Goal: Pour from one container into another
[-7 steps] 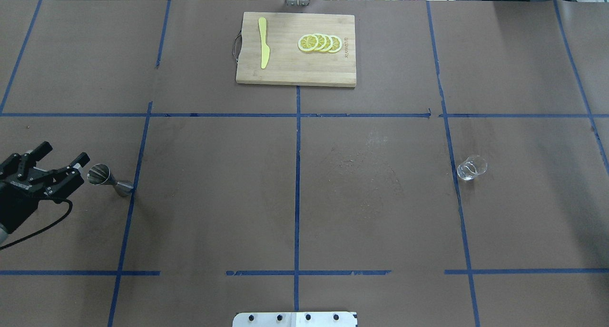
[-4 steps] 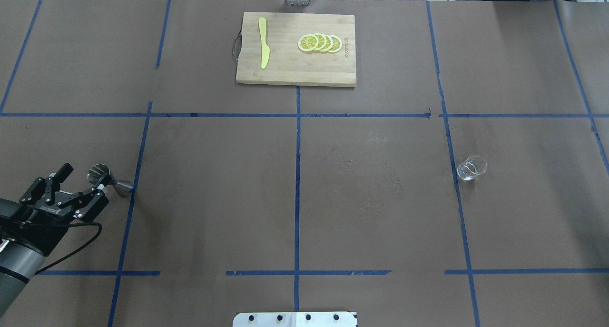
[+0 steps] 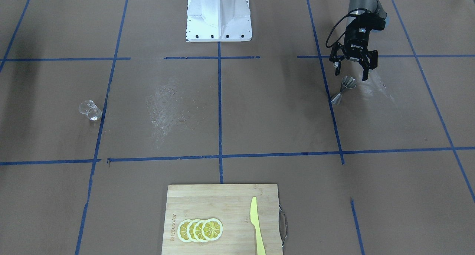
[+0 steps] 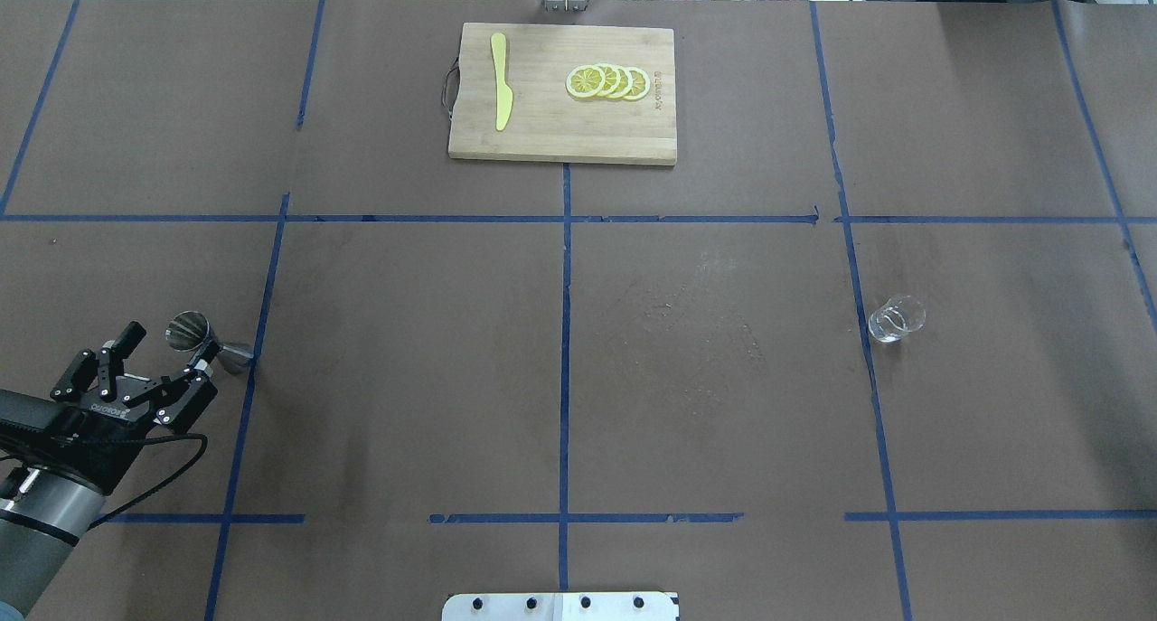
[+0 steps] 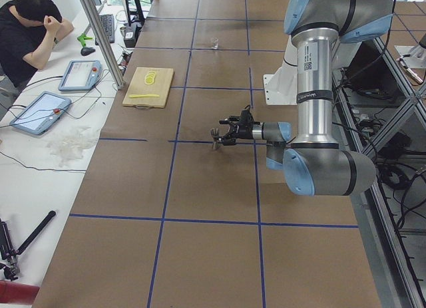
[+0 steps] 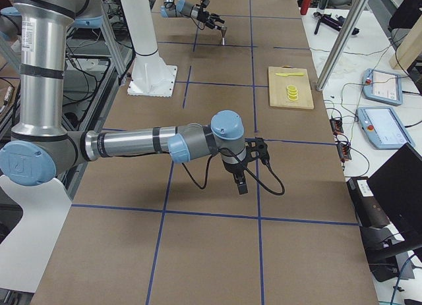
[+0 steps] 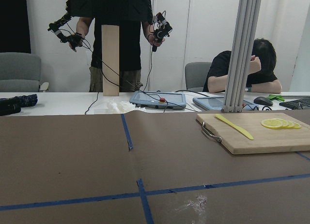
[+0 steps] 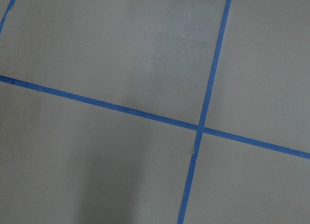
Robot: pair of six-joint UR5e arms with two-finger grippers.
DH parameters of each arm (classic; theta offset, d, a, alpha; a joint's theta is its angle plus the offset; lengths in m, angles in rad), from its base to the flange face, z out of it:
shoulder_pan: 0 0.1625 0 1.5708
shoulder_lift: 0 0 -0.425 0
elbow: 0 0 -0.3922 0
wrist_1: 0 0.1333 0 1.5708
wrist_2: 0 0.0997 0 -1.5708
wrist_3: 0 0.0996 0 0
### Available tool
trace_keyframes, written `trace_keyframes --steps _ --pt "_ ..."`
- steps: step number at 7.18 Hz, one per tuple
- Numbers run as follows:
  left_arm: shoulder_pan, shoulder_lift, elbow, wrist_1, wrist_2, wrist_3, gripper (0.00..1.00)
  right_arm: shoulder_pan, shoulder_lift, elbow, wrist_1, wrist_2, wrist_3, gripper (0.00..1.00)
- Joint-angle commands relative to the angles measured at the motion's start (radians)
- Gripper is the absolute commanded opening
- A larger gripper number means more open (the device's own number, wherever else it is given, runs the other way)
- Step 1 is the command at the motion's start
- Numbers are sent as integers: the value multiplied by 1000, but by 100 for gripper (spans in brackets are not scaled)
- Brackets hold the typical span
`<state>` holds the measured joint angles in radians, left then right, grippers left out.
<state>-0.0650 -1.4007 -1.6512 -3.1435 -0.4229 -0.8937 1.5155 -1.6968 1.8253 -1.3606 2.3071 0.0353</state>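
The left gripper (image 4: 171,348) is wide open right at the little metal cup (image 4: 210,343) near the table's (image 4: 407,377) left edge, so it should close softly round the thin middle and keep it upright; the right gripper (image 6: 240,185) is open too.

Matt brown paper is spread over the table (image 4: 407,350); the jigger (image 3: 343,90) is formed of polished metal, the cup (image 4: 897,319) of clear glass, the cutting board (image 4: 560,124) of pale smooth wood.
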Motion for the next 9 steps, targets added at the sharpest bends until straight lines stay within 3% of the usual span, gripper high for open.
trace_keyframes --steps 1,9 --pt "1 -53 68 0 1 1 100 0 0 -1 0 0 0 100" --pt "2 -60 136 5 -26 2 94 0 0 -1 0 0 -2 100"
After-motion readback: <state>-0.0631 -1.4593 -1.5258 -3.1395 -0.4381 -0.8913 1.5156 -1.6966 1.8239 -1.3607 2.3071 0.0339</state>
